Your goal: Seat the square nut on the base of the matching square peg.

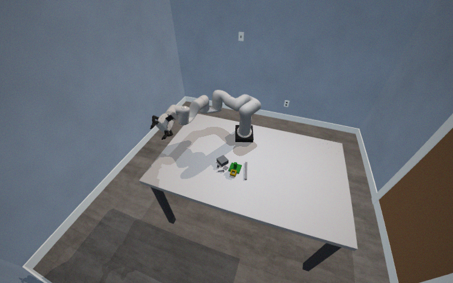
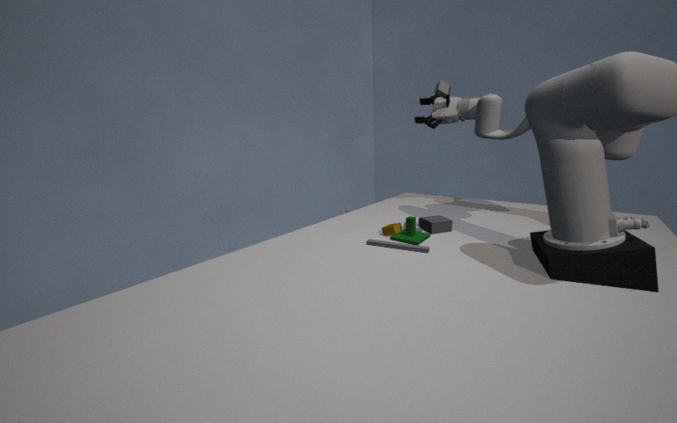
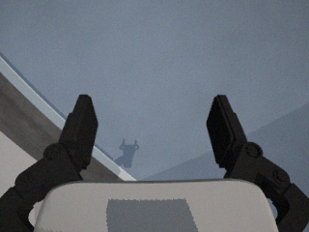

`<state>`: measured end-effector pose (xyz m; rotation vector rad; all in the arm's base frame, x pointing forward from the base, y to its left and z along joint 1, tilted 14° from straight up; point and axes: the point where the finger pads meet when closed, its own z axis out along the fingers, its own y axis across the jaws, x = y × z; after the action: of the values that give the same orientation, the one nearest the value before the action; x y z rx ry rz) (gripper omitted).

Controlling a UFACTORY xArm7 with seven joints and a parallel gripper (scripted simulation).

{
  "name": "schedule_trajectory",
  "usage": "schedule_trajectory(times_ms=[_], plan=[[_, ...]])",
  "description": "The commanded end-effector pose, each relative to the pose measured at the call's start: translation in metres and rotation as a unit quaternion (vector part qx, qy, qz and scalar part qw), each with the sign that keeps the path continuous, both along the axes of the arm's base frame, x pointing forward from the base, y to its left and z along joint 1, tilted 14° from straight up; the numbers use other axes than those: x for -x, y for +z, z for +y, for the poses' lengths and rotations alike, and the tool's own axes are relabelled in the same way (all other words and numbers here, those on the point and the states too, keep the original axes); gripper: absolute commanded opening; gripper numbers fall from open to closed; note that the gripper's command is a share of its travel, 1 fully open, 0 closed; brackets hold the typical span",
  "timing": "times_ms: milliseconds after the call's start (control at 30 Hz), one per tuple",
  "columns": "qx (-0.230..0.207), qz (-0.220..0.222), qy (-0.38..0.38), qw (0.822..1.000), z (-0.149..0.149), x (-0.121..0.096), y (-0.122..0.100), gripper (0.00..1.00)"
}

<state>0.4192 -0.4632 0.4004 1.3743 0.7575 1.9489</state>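
Note:
The yellow square nut lies on the white table, touching the edge of the green base. The green square peg stands upright on its flat green base. My gripper is open and empty. It hangs high in the air beyond the table's far left corner, far from the nut and peg, and faces the blue wall. The wrist view shows the fingers and the wall.
A grey block sits just beside the peg base. A thin grey bar lies on its other side. Small grey bits lie near the nut. The arm's black mount stands at the table's back.

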Motion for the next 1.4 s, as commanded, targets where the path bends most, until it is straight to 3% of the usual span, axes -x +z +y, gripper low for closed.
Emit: schedule_trajectory(times_ms=[0, 533, 567, 800, 1100, 1367], plan=[[0.002, -0.001, -0.001, 1.000, 0.000, 0.001, 0.002, 1.00], [0.002, -0.001, -0.001, 1.000, 0.000, 0.001, 0.002, 1.00], [0.002, -0.001, -0.001, 1.000, 0.000, 0.001, 0.002, 0.60], [0.001, 0.000, 0.001, 1.000, 0.001, 0.003, 0.007, 0.60], [-0.002, 0.003, 0.008, 1.000, 0.009, 0.011, 0.030, 0.60], [-0.011, 0.019, 0.027, 0.999, 0.037, 0.028, 0.082, 0.60]])
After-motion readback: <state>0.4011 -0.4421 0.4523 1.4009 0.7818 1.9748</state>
